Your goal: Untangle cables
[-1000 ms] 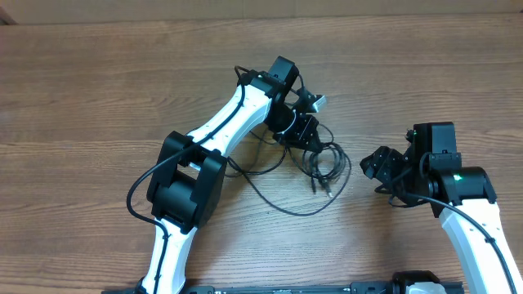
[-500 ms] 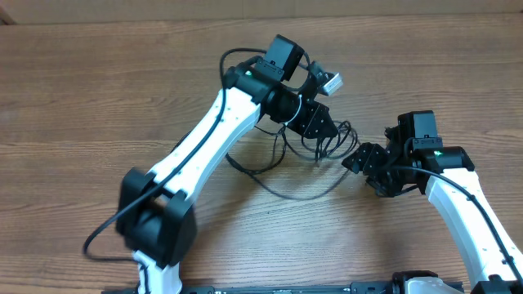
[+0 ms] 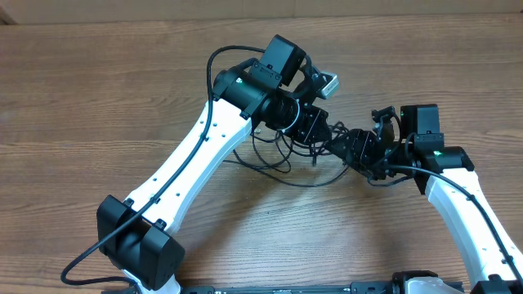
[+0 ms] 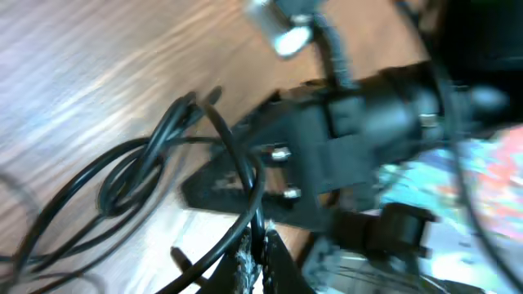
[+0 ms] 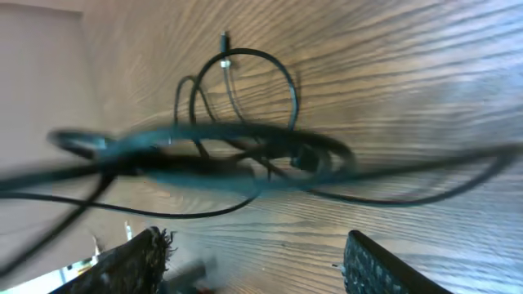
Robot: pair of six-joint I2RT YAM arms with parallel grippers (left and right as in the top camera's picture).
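One tangled bunch of thin black cables (image 5: 221, 155), strands uncountable, sits over the brown wooden table (image 3: 82, 98). Two pincers: left pincer (image 3: 320, 131) clamped on a strand, right pincer (image 3: 343, 147) spread apart beside it.

- White link shells on left arm (image 3: 189, 167) and right arm (image 3: 472, 224), with black housings at the joints.
- Boxy black joint block (image 3: 140, 251) low on the left one.
- Small green light (image 3: 238, 79) on each arm.
- Thick black wiring (image 3: 214, 65) looped outside the shells.
- Silver-grey camera block (image 3: 328, 83) on a bracket.
- Two silver screw heads (image 4: 279, 153) in a black housing.
- Black jaws, rough-edged, in right wrist view.
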